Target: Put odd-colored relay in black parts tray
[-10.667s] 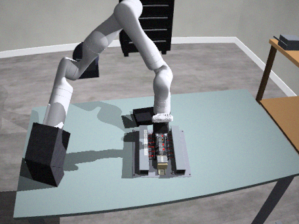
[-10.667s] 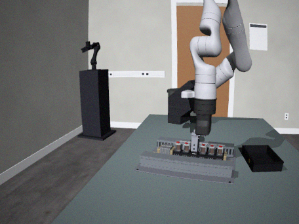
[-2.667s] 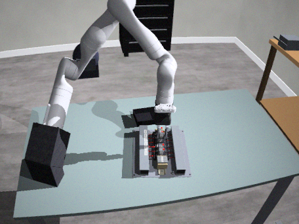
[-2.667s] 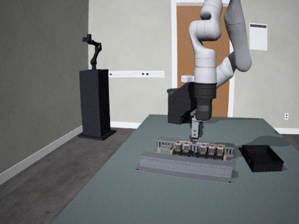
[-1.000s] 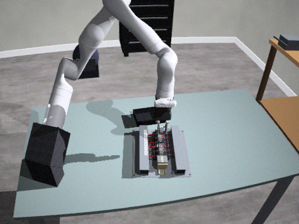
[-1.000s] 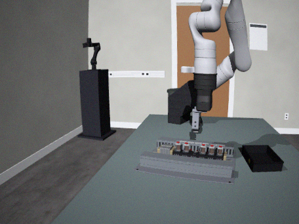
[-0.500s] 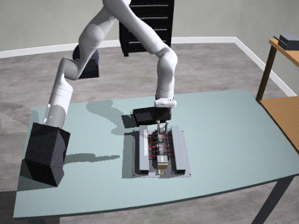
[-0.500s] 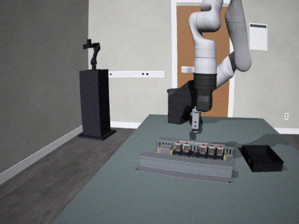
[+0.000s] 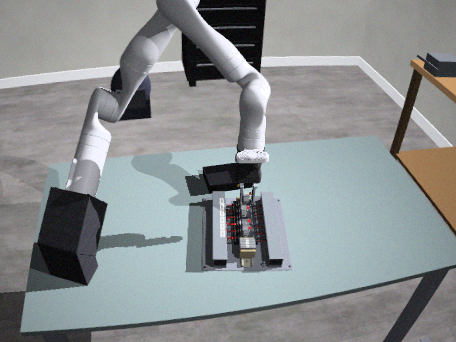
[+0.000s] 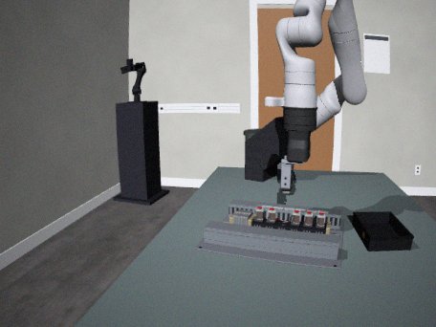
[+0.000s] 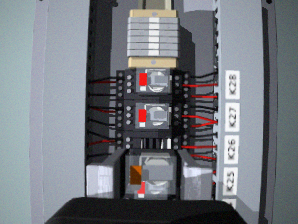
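Orange-button relay's (image 9: pixel 246 198) (image 11: pixel 159 170) out, gripped in the pincer (image 9: pixel 248 192) (image 10: pixel 286 191) (image 11: pixel 151 166), leaving an empty socket (image 10: pixel 284 222) (image 11: pixel 156 143). Panel (image 9: pixel 286 257) (image 10: pixel 272 244) (image 11: pixel 57 100) looks flat, far as I can tell. Tray (image 9: pixel 220 177) (image 10: pixel 389 242) next.

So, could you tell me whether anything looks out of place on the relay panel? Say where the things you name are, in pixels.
One socket (image 11: pixel 159 143) (image 10: pixel 284 222) beside the K26 label (image 11: pixel 231 150) stands empty in the relay row; the end effector (image 9: pixel 248 192) (image 10: pixel 286 190) (image 11: pixel 151 166) grips an orange-button relay (image 11: pixel 161 171) above the panel. I see no damage.
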Controlling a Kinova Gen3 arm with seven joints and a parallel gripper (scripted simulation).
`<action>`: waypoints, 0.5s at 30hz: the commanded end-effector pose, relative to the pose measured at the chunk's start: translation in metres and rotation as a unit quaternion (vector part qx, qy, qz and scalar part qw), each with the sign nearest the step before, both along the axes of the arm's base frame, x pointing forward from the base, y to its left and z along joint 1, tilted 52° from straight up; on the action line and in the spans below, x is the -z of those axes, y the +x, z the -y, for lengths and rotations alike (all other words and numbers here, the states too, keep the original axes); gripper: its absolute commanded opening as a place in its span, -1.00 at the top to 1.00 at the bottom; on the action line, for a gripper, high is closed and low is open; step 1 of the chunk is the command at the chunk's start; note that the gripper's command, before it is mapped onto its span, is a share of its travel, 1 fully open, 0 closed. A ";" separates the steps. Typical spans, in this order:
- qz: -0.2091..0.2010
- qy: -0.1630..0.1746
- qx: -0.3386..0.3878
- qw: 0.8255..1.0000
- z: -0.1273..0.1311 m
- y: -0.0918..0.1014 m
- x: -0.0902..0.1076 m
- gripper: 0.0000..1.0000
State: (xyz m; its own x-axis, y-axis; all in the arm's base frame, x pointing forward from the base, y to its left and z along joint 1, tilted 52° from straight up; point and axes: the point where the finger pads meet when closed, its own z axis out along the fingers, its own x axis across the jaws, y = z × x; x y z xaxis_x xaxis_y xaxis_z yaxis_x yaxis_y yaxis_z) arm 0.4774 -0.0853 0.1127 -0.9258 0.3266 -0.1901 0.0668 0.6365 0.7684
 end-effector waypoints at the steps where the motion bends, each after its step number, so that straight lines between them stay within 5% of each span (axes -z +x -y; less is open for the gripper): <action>1: 0.000 0.000 0.001 1.000 0.000 0.000 -0.001 1.00; 15: 0.000 0.000 0.001 1.000 -0.025 -0.004 -0.028 1.00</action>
